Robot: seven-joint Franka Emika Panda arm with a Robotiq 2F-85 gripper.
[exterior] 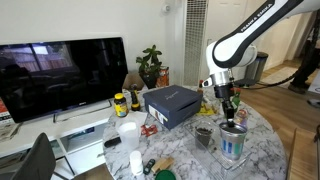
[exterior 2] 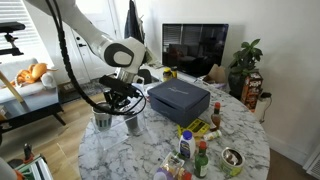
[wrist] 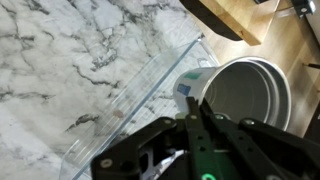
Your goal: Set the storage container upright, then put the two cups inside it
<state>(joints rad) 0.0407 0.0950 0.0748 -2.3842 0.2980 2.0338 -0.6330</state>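
Round marble desk (exterior: 272, 142), one, carrying all items below. Television (exterior: 60, 75), one, behind it at frame left. Franka arm (exterior: 240, 40), one, reaching down at frame right so the jaws are nearly closed on the tin cup's rim, holding it. Dark lidded box (exterior: 172, 104), one, desk centre, lying flat. Clear plastic wall (wrist: 150, 95), probably the storage container, just beside the tin cup; its posture is unclear. Metal tin cup (exterior: 233, 145), one, upright, lower right. Small dark cup (exterior: 203, 134), one, upright beside it. Slim bottles (exterior 2: 200, 150), several, lower centre.
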